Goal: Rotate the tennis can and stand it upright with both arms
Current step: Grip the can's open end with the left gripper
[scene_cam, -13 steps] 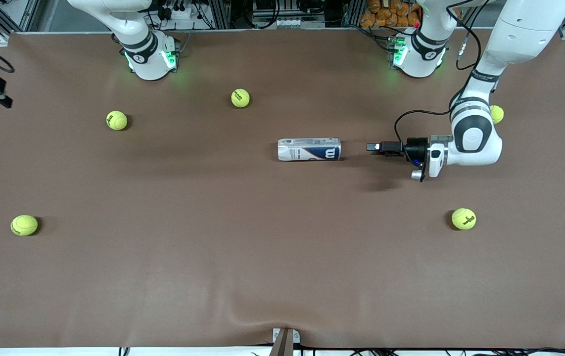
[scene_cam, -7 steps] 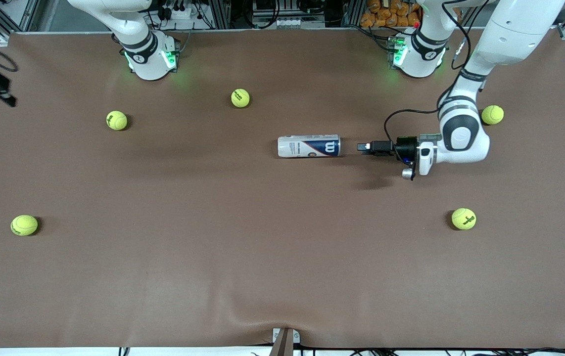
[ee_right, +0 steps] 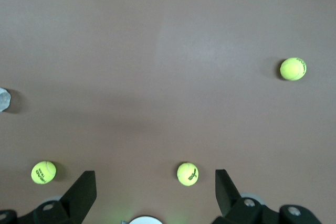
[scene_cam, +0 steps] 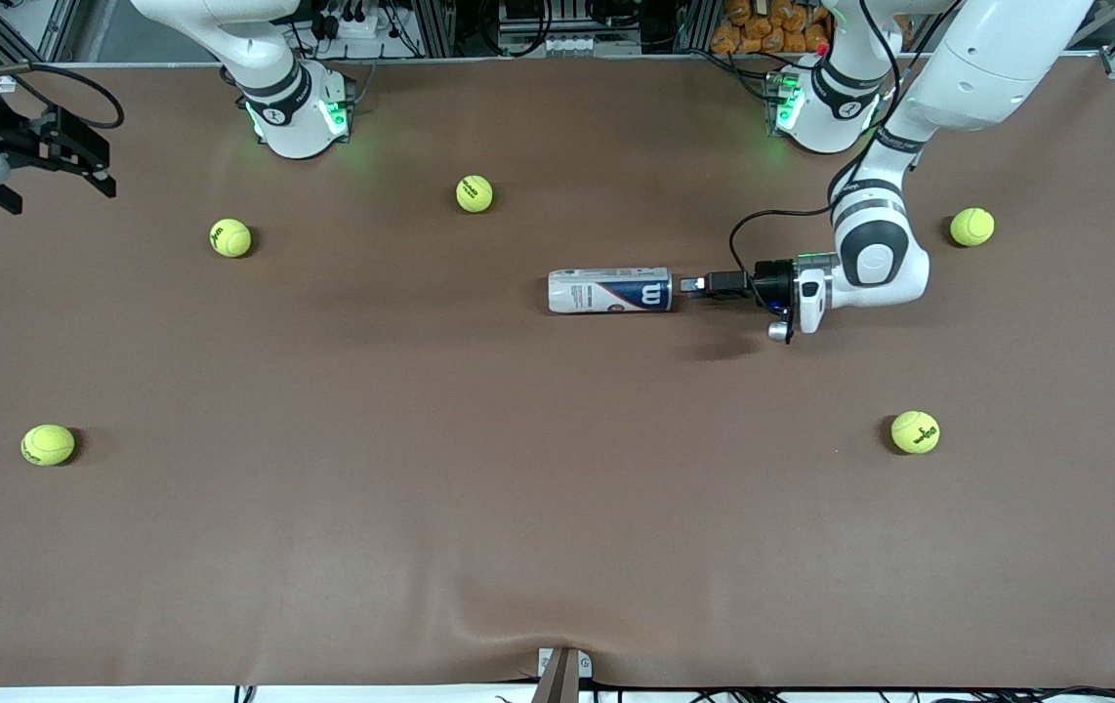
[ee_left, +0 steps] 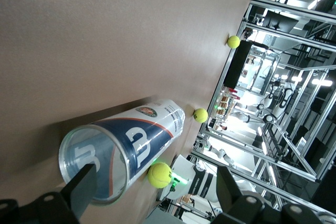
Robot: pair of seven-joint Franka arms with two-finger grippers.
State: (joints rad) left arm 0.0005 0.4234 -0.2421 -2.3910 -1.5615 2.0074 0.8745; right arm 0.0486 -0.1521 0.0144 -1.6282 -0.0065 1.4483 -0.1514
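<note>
The tennis can [scene_cam: 609, 290] lies on its side mid-table, with its dark-blue end toward the left arm's end of the table. My left gripper [scene_cam: 690, 285] is level with the can, just off that end, open and empty. In the left wrist view the can [ee_left: 134, 139] points away from the left gripper [ee_left: 155, 188], and one finger [ee_left: 84, 186] overlaps the can's clear round end. My right gripper [scene_cam: 94, 166] is open and empty, up over the table's edge at the right arm's end. The right wrist view shows the right gripper [ee_right: 155, 188] above cloth with three tennis balls on it.
Several yellow-green tennis balls lie scattered on the brown cloth [scene_cam: 557, 508]. One ball [scene_cam: 474, 193] and another [scene_cam: 230, 237] lie farther from the camera than the can. A third [scene_cam: 915, 432] lies nearer. A fourth [scene_cam: 971, 227] lies beside the left arm's wrist.
My left gripper has slid along the table toward the can and now sits just off its end. My right gripper has come further into view at the right arm's end. The can has not moved.
</note>
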